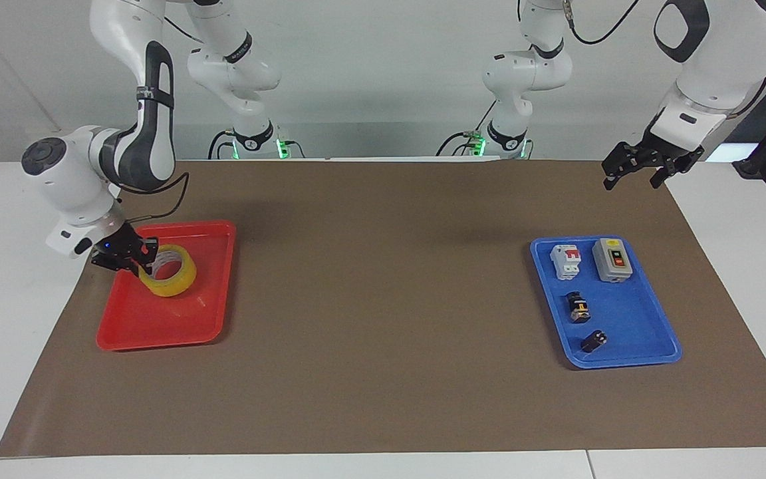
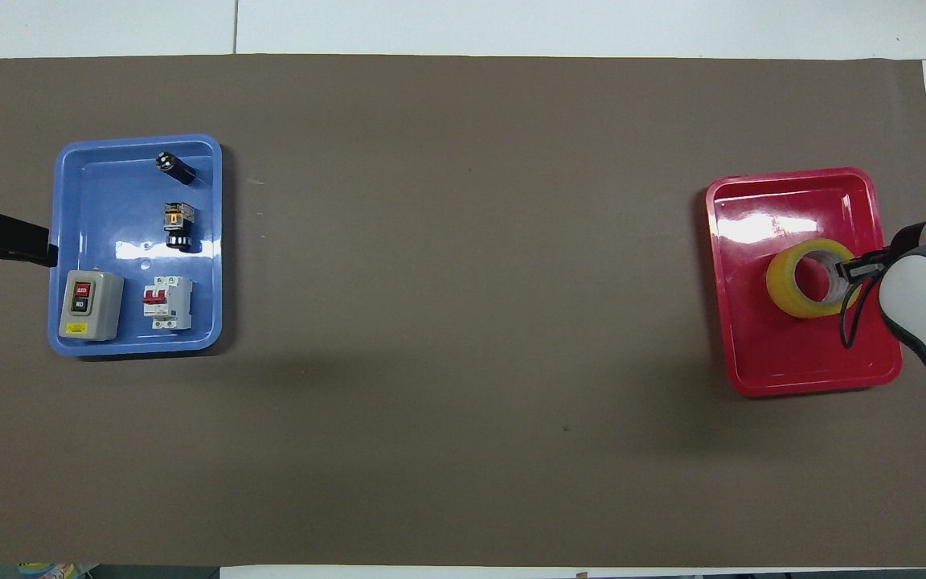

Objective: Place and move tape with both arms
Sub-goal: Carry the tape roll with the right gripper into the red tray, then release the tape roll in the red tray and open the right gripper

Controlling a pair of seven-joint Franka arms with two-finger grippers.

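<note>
The yellow tape is tilted and low in the red tray, toward the right arm's end of the table. My right gripper is shut on the roll's rim at the tray's outer edge. In the overhead view the tape lies over the middle of the red tray, with the right gripper at its rim. My left gripper is open and empty, raised over the mat's edge beside the blue tray. It also shows in the overhead view.
The blue tray holds a grey switch box, a white breaker and two small black parts. A brown mat covers the table between the trays.
</note>
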